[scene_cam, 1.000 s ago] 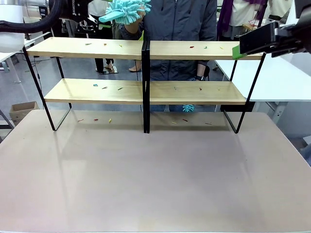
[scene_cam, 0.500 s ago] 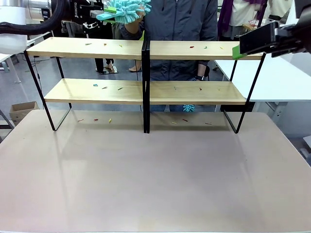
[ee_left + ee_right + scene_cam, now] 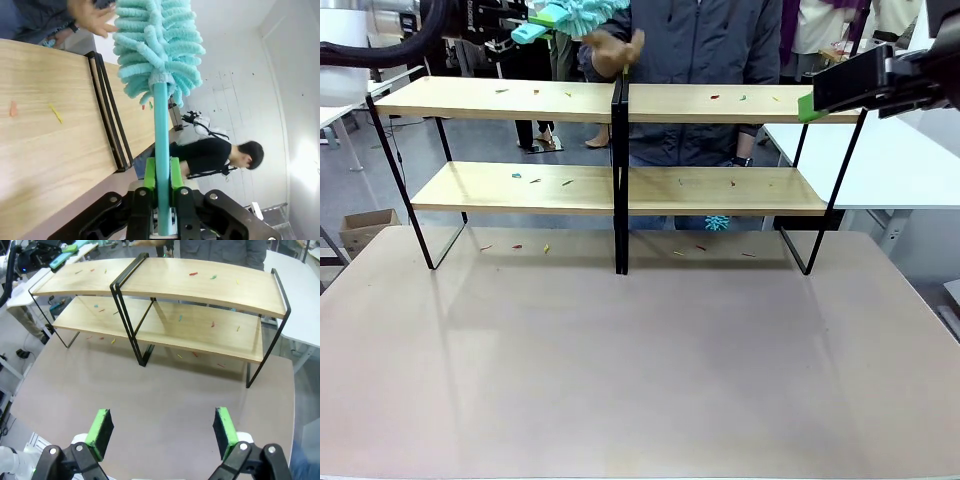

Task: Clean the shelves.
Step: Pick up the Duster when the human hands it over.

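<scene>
The duster (image 3: pixel 157 50) is pinched by its handle in the left tool (image 3: pixel 162 182), just above the left half of the shelves (image 3: pixel 520 100), whose long boards are laid crosswise beneath it. The right tool (image 3: pixel 162 432) is spread wide, toward the shelves' right end.

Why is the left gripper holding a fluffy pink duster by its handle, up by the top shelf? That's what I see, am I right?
Almost. The duster is turquoise, not pink, and the left wrist view shows that plainly. The rest is right: the left gripper is shut on its handle, up by the top board of the shelves.
</scene>
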